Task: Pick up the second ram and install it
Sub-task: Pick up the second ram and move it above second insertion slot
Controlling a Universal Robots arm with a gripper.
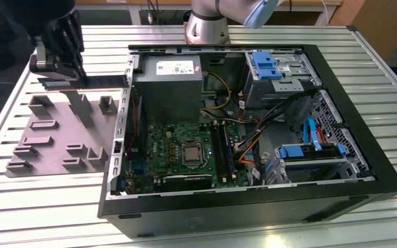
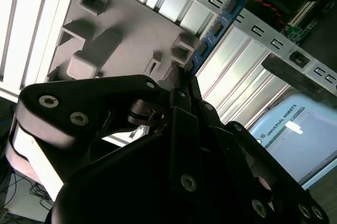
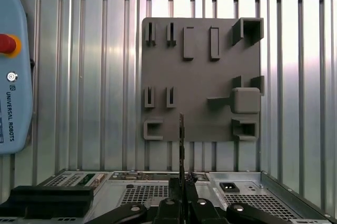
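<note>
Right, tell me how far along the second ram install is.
Done: the second ram is picked up and held clear of the grey fixture plate. In hand: the gripper is shut on it near the middle, over the plate and beside the open computer case. Left: the stick is not yet in the motherboard's black slots.

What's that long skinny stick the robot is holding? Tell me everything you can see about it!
The second ram is a long, thin, flat board, blue with a row of black chips along one face. The gripper has its jaws shut near the middle, so the board sticks out on both sides. It is held level in the air over the grey parts tray, one end pointing toward the open computer case. Only the jaws seem to touch it.
</note>
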